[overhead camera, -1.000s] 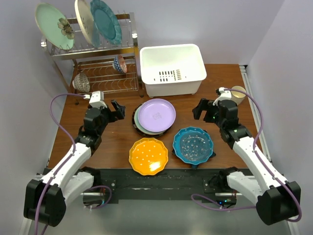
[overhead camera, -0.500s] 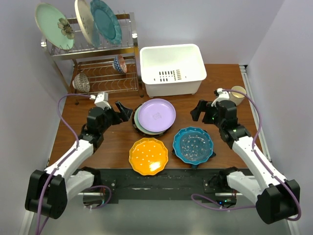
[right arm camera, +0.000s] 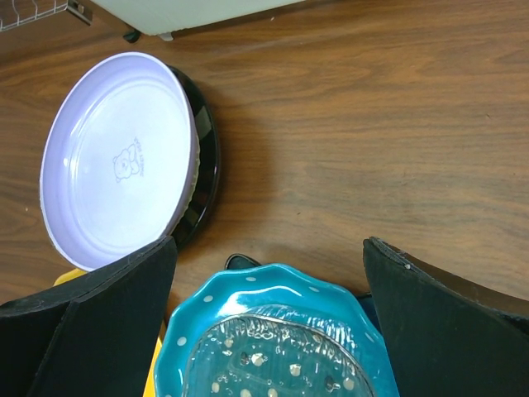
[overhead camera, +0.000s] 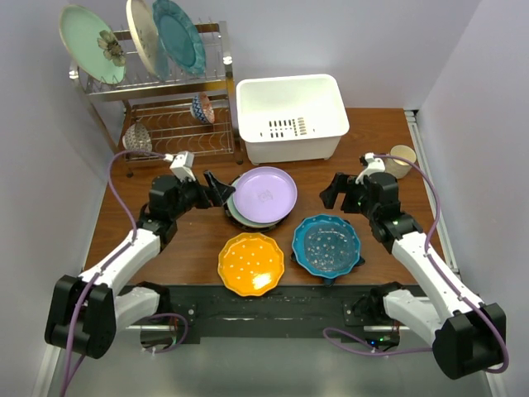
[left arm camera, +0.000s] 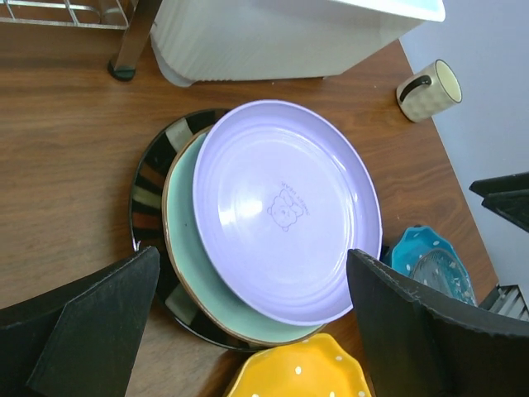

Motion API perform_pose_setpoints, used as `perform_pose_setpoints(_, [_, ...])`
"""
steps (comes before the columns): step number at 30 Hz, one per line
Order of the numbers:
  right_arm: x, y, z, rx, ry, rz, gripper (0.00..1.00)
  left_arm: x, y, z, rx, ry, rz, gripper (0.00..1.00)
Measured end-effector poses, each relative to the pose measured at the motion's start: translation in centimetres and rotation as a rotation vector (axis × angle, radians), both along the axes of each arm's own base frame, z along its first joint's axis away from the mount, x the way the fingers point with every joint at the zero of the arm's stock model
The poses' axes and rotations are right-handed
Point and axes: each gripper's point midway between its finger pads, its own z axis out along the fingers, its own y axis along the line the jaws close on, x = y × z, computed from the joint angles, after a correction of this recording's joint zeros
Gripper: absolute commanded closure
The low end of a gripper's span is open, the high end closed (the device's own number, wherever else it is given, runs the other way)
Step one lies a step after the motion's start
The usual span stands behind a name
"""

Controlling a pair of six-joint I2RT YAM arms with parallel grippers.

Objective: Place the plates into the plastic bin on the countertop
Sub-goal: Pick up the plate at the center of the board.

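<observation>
I saw my left tool and right tool both wide apart, holding nothing, in front of the plastic bin. The lilac plate lay on other plates on the tabletop, just in front of that bin.

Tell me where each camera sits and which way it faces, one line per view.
Top: above and behind the robot, looking down on the table; left arm and right arm show.
Left wrist: on the left arm, looking down over the lilac plate toward the white bin; open left fingers in the bottom corners.
Right wrist: on the right arm, looking down at the blue dotted plate; open right fingers in the bottom corners.
Shared: all three show the lilac plate.
</observation>
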Motion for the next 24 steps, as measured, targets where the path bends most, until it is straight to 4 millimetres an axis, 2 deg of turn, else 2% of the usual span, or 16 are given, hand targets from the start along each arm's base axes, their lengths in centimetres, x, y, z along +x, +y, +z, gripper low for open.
perform_pose_setpoints(7, [-0.1,0.4,0.1,0.014,-0.004,0.019,0.02,1.3,-0.2,2.1,0.047,-0.007,-0.019,0.02])
perform_pose_setpoints(10, [-0.2,0.8,0.1,0.03,-0.004,0.039,0.03,1.7,-0.4,2.3,0.063,0.011,-0.032,0.03])
perform_pose_setpoints(16, [-0.1,2.2,0.3,0.076,-0.003,0.096,0.11,1.3,-0.5,0.3,0.091,0.096,-0.057,0.05])
perform_pose_setpoints(21, [-0.4,3.7,-0.8,0.1,0.04,0.16,0.11,0.5,-0.6,-0.9,0.099,0.154,-0.075,0.07])
perform_pose_setpoints(24, [-1.2,5.4,-1.2,0.099,0.06,0.217,0.12,-0.1,-0.4,-1.7,0.108,0.193,-0.076,0.09])
